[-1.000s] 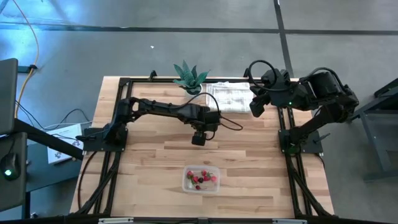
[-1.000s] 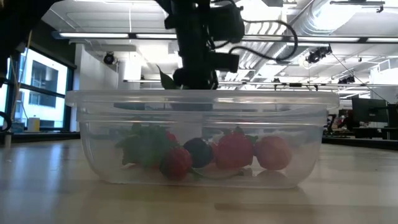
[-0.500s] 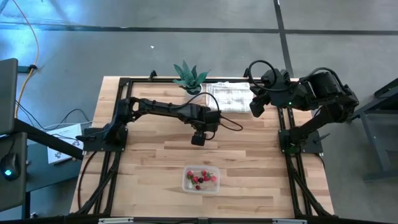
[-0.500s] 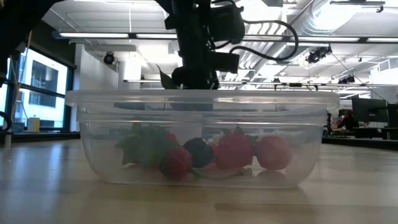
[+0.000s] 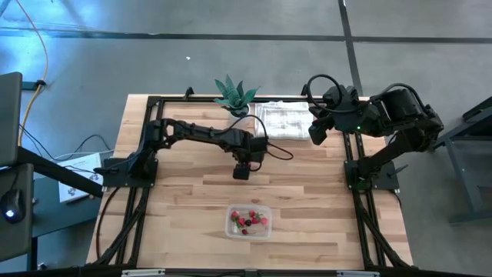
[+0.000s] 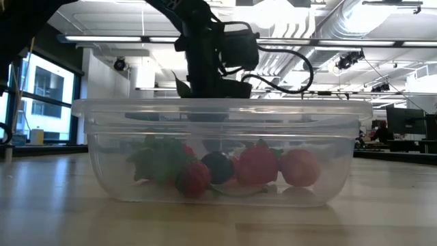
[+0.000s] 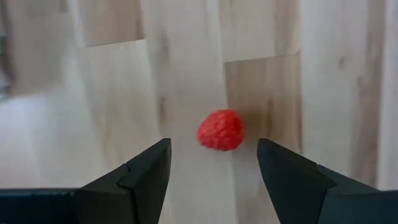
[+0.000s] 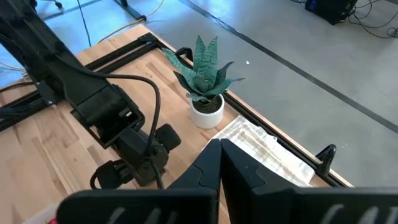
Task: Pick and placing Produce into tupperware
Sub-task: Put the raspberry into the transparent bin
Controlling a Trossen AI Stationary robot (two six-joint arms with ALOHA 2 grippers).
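Hovering over a lone raspberry
Left gripper fingers spread above it mid-desk; right gripper clenched, parked far right.

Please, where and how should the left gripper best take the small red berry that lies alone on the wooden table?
Probably across its middle, coming straight down from above. The small red bumpy round berry lies free on the light wooden table, nothing touching it, and it has no stem or handle to take. The left gripper is open, its two dark fingers standing either side of the berry, so closing on its widest part seems safest.
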